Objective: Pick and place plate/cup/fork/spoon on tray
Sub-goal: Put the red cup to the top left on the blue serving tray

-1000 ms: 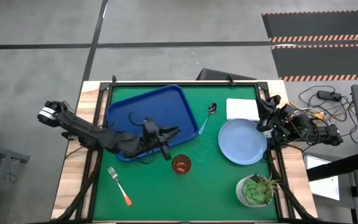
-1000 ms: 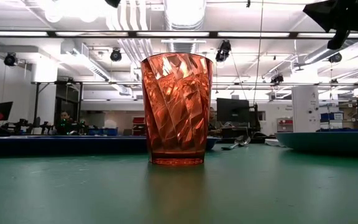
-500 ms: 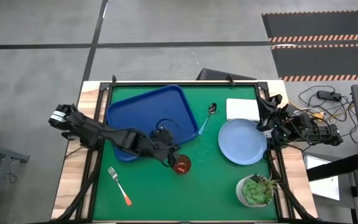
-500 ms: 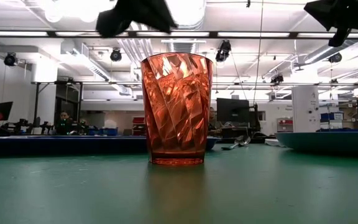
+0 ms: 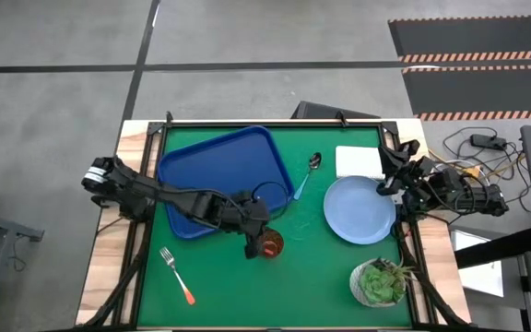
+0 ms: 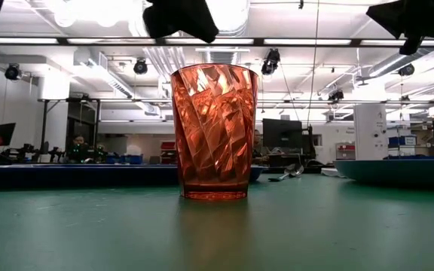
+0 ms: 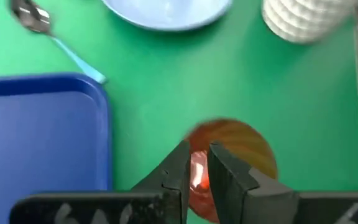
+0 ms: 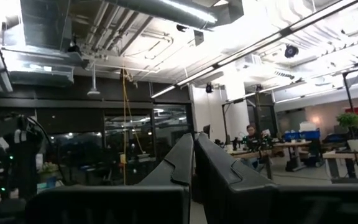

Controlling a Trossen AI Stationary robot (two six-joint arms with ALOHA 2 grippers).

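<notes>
High view: my left arm reaches high above the near corner of the large dark-blue rectangular plastic tray (image 5: 218,171), its wrist bent down so that my left gripper (image 5: 253,242) hovers well above the rim of the small translucent red-brown tumbler (image 5: 269,243).

Left gripper: the wrist view has the two dark fingers (image 7: 178,165) nearly together, a narrow slit between them, poised over the tumbler's (image 7: 232,151) near rim; they clasp nothing.

Right arm: folded at the table's right edge, off the green surface; my right gripper (image 8: 194,152) is pressed closed on nothing and faces the room.

Tumbler: upright on the green table (image 5: 312,267), just off the tray's near right corner, apart from it; faceted walls, empty, per the low view (image 6: 214,132).

Round light-blue plate (image 5: 359,209): right of the tumbler, flat on the table.

Spoon with silver bowl and light-blue handle (image 5: 307,174): between tray and plate, touching neither.

Fork with orange handle and silver tines (image 5: 177,275): near the front left, well apart from the tray.

White rectangular block (image 5: 359,162): behind the plate.

Green potted plant (image 5: 382,281): front right corner.
</notes>
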